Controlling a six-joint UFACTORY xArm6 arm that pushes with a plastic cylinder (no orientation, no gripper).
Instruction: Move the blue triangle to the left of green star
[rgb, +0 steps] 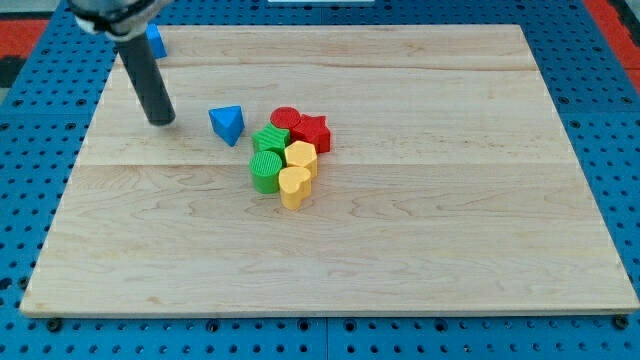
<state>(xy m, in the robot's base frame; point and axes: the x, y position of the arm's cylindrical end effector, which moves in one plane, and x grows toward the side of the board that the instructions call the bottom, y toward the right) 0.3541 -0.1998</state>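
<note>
camera view: my tip (161, 121), a bare dark rod end with nothing to grip, rests on the pale wooden board (420, 230), apart from the blue triangle (227, 123) at its 3 o'clock. the ridged green star (270, 141) lies near the triangle's 4 o'clock, heading a touching cluster.

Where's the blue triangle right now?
The blue triangle sits left of centre, just up-left of the green star, with my tip off to its left.
</note>
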